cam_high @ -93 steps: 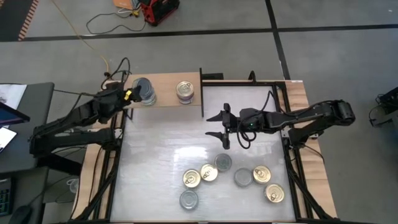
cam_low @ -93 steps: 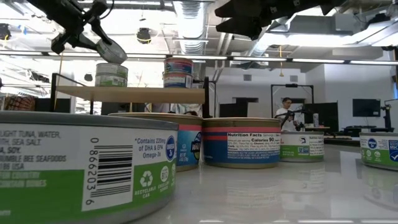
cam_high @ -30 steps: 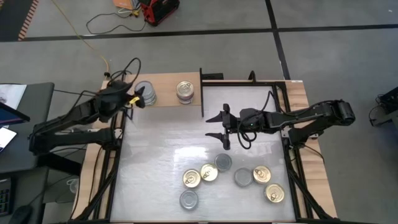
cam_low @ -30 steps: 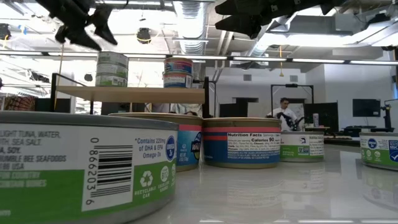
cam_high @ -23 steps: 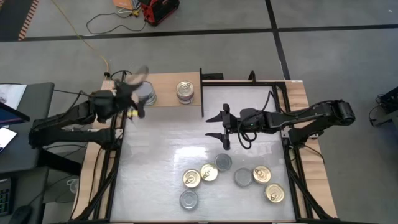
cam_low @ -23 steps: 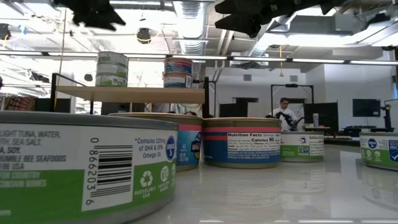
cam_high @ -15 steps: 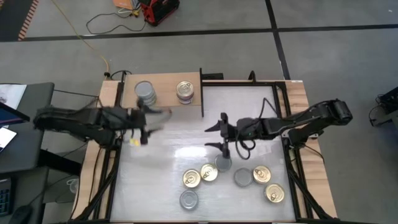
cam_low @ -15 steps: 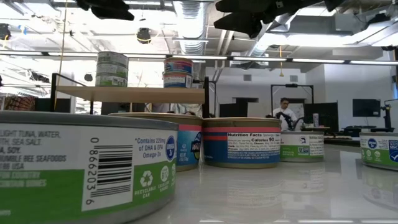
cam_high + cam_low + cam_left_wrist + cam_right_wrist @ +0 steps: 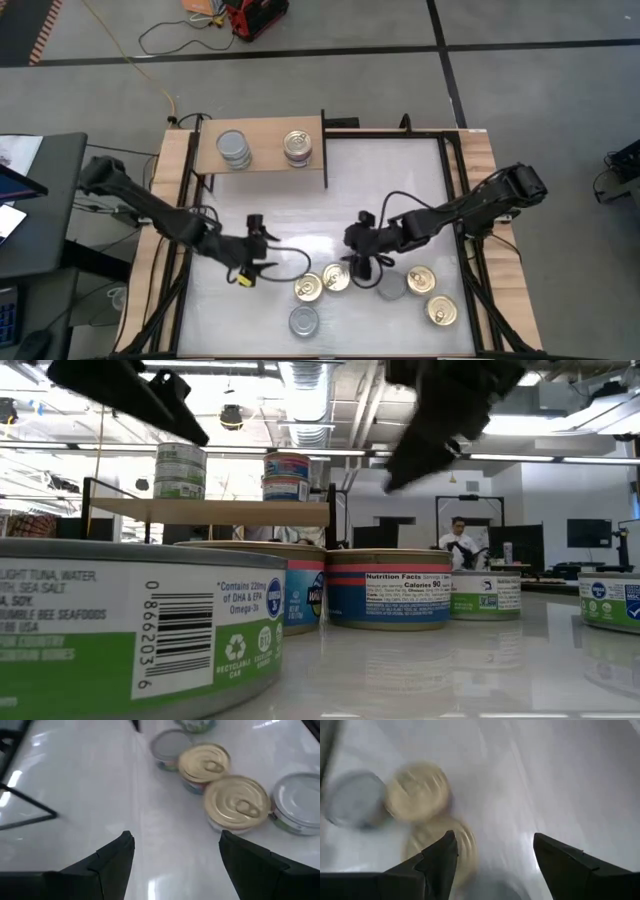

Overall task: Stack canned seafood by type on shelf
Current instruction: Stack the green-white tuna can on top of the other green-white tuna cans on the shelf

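Observation:
The shelf [image 9: 262, 165] stands at the table's far left, and its dark upright panel [image 9: 325, 150] is at its right end. Two stacks of tins rest on it, a silver-lidded one [image 9: 233, 150] and another [image 9: 298, 147]. Several loose tins sit near the front: gold-lidded ones [image 9: 308, 288] [image 9: 336, 277] [image 9: 419, 280] and silver-lidded ones [image 9: 390, 285] [image 9: 303, 320]. My left gripper [image 9: 266, 247] hovers open just left of the gold pair [image 9: 237, 805]. My right gripper [image 9: 358, 256] hangs open above a silver-lidded tin [image 9: 361, 266] and partly hides it.
A further gold tin [image 9: 440, 311] sits near the front right corner. Bare white tabletop [image 9: 400, 180] lies between the shelf and the loose tins. In the low view tins [image 9: 130, 625] stand close to the camera, and a person is in the room far behind.
My left gripper has swung from the shelf toward the near edge and right, sinking and rolling, and now stands beside the loose tins. My right gripper has dropped toward the near edge over the tins and tipped further down. The tin my left gripper held over the shelf's left stack now sits on top of it; no other tin has moved.

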`<state>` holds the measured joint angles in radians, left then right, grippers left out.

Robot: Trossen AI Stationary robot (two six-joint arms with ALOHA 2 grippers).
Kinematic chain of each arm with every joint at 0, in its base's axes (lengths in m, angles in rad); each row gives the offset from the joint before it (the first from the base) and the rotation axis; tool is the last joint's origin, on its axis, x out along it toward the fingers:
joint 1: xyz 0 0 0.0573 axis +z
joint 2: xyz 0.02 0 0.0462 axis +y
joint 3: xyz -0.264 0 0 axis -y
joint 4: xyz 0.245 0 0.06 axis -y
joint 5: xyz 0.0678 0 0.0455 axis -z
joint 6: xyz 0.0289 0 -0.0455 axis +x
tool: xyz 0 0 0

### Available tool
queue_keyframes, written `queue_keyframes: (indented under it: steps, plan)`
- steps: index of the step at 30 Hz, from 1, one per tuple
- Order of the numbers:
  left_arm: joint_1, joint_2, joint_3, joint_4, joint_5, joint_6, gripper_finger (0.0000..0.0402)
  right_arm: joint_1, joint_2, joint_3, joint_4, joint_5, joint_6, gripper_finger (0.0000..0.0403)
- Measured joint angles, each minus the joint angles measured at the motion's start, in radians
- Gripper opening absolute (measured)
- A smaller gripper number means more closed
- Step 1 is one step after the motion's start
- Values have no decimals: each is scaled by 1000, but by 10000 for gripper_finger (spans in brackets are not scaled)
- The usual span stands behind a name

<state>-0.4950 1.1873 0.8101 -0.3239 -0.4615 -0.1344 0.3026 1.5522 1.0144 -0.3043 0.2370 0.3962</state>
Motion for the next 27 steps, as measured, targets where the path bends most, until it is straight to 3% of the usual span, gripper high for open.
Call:
queue_keyframes:
  steps: [5,10,14,22,27]
  plan:
    - [-19,116,-1,102,25,-43,279,-46,-22,-12,-254,-105,80,285]
    - [-19,203,-1,217,37,15,279,-116,-43,-36,-249,-265,76,285]
    - [-19,253,-10,331,39,67,279,-145,-25,-37,-265,-299,66,281]
    - [-19,228,-111,556,99,147,279,-188,43,-38,-249,-375,33,232]
    - [-30,174,-177,612,68,133,279,-205,92,-38,-224,-412,20,190]
